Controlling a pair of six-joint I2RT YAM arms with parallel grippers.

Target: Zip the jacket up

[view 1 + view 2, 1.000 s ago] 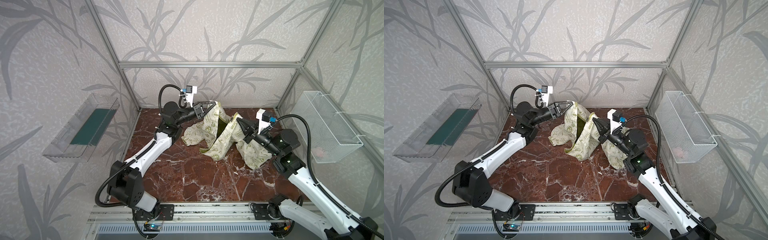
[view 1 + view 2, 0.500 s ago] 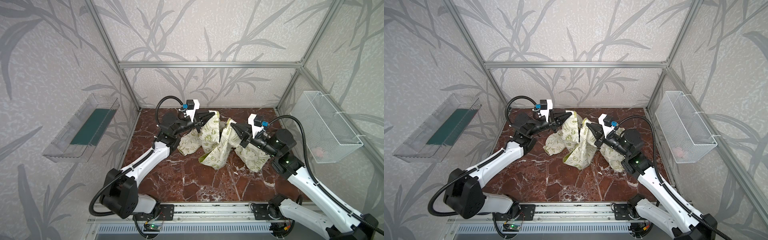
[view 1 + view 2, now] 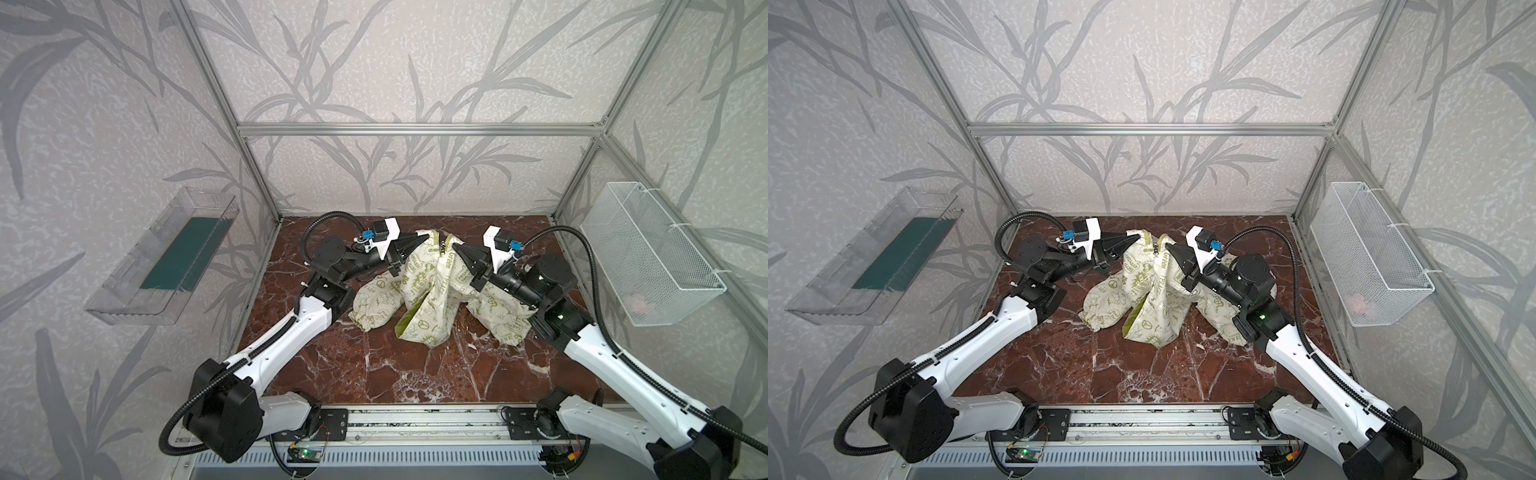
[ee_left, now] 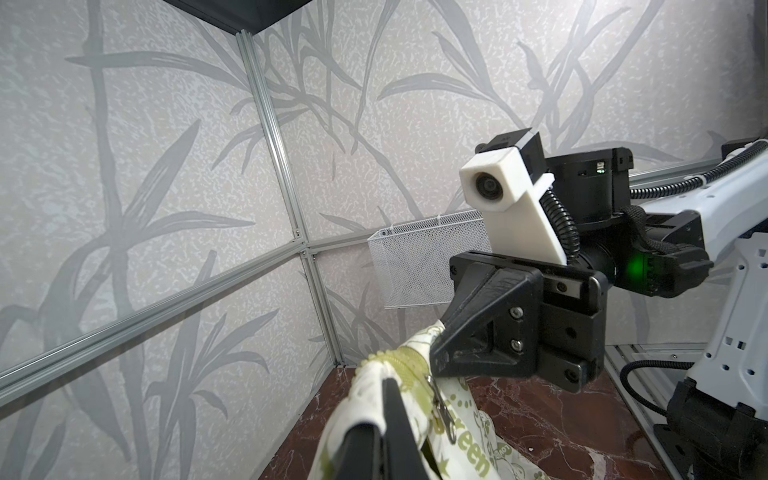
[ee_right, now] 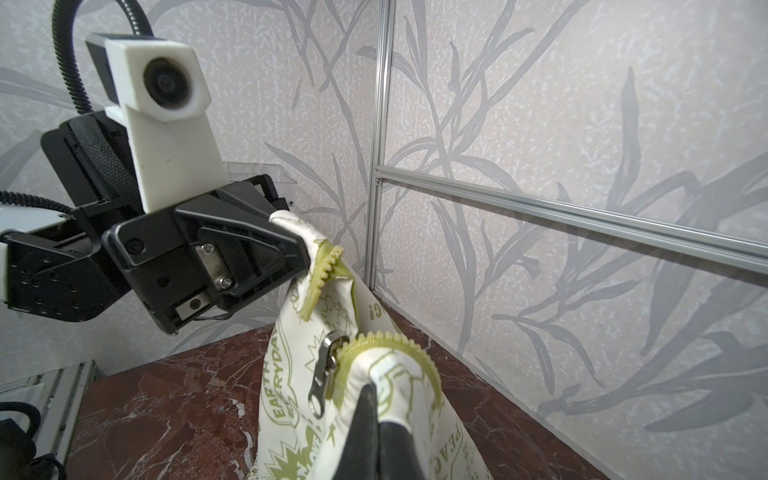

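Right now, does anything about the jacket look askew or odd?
Yes. The jacket hangs bunched between both grippers, left and right, each shut on a top corner. Its zipper is unjoined: the slider sits on the right-hand side only, and the hem drags on the table.

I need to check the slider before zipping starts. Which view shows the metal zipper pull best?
The right wrist view: the silver zipper pull hangs close and sharp beside the green teeth. The left wrist view shows it smaller and blurred. In both top views it is only a tiny dark speck at the jacket's raised top edge.
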